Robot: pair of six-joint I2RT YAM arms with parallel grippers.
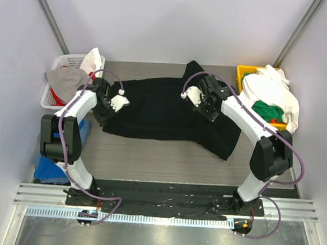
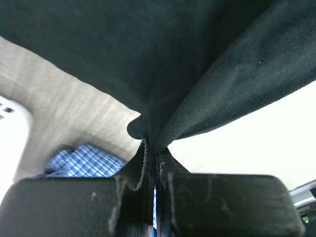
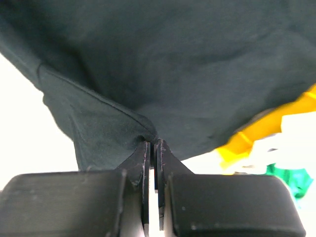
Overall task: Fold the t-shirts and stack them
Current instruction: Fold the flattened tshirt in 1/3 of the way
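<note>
Two grips hold the black t-shirt: left gripper pinches its left end and right gripper a fold toward its right end, seemingly. Move them together, cloth taut, toward the worktop's near edge.

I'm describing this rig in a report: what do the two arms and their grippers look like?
The left arm and right arm have smooth white link shells and bulky black joint housings. A purple cable loops along each. The fingers are matte black, scuffed blocks.
</note>
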